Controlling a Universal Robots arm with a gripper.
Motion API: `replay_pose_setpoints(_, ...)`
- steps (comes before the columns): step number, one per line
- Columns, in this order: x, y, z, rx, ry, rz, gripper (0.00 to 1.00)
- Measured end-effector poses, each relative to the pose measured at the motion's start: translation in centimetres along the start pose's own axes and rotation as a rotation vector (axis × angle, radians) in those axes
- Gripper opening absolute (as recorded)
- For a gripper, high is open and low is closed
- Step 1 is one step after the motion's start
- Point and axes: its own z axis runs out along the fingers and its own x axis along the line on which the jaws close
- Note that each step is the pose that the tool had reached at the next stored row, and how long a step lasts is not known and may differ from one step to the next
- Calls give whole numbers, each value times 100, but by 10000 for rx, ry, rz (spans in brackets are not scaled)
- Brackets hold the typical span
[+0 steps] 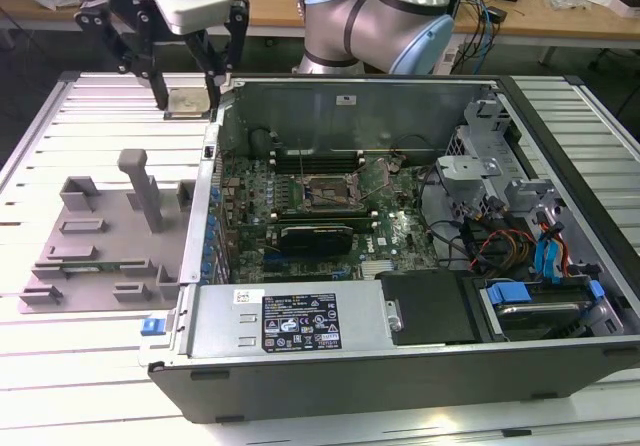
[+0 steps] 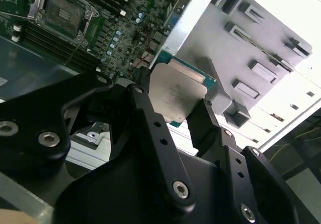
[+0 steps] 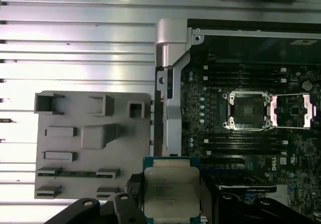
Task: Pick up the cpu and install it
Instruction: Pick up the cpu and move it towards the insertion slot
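Pincer [image 1: 188,96] is clamping the cpu [image 1: 188,104] by two opposite edges, narrowed onto it. In the first wrist view we are seeing the chip hanging flat above the wall of the computer case [image 1: 350,82], well apart from the open socket [image 3: 249,110]. The grey fixture tray [image 3: 93,143] is lying beside the case. We are judging the hold thin: a slip or tilt risks dropping the chip. A skewed seating risks bending socket pins, and a low pass risks clipping the case wall.
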Motion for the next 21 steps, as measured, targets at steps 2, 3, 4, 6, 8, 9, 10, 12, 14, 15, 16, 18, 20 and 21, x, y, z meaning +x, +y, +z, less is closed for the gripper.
replay_pose_setpoints(2, -113, -1, 2, 0, 0, 2, 54)
replay_pose_setpoints(3, -143, -2, 2, 0, 0, 2, 54)
replay_pose_setpoints(4, -160, -2, 3, 0, 0, 1, 54)
replay_pose_setpoints(6, -207, -3, 4, 0, 0, 1, 54)
replay_pose_setpoints(8, -260, -4, 5, 0, 0, 2, 54)
replay_pose_setpoints(9, -295, -4, 5, 0, 0, 2, 54)
replay_pose_setpoints(10, -337, -5, 6, 0, 1, 1, 54)
replay_pose_setpoints(12, -386, -6, 7, 1, 0, 1, 54)
replay_pose_setpoints(14, -501, -7, 9, 0, 0, 1, 54)
replay_pose_setpoints(15, -545, -8, 10, 0, 0, 0, 54)
replay_pose_setpoints(16, -572, -8, 10, 0, 0, 2, 54)
replay_pose_setpoints(18, -650, -9, 12, 1, 0, 2, 54)
replay_pose_setpoints(20, -705, -10, 12, 1, 1, 0, 54)
replay_pose_setpoints(21, -726, -11, 13, 0, 0, 2, 54)
